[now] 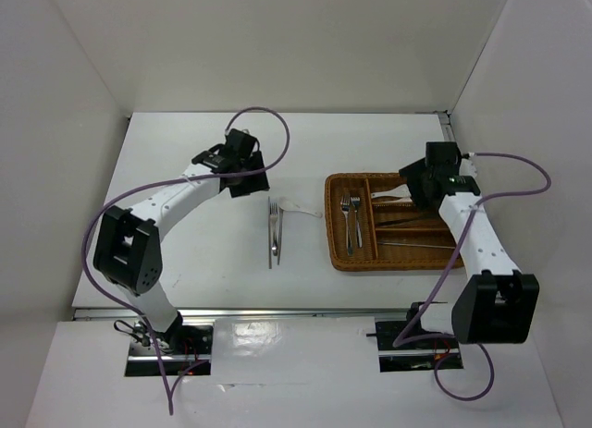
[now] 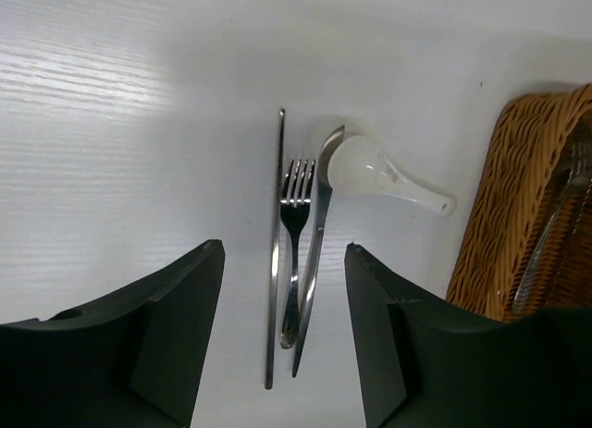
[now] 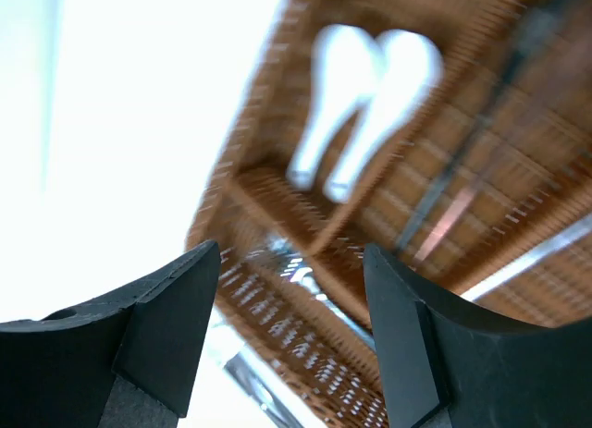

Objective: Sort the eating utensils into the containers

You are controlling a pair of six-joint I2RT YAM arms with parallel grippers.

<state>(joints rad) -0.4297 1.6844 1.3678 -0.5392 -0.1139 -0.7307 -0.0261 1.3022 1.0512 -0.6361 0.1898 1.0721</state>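
The left gripper is hovering with its fingers spread wide and nothing between them. Straight below the gap, a fork is lying on the white table, its tines pointing away from the wrist. A slim metal stick is lying just beside it toward one finger. A knife is lying just beside it toward the other. Whether the three are touching near their handle ends is hard to tell.

Past the knife's far tip, a white ceramic spoon is resting with its bowl against the blade. Its handle is angling off toward the wicker tray. The frame edge is cutting the tray off, so only a blurred glint of metal is showing inside it.

The right gripper is hanging over the same tray, fingers parted wide and empty. Its wrist view is smearing with motion. Ahead of the fingers, two white spoons are lying side by side in one compartment. Under the gap, something shiny is showing in another section, too blurred to name. From above, two forks are lying in the section farthest from this hand, and the gripper is hiding part of the tray.
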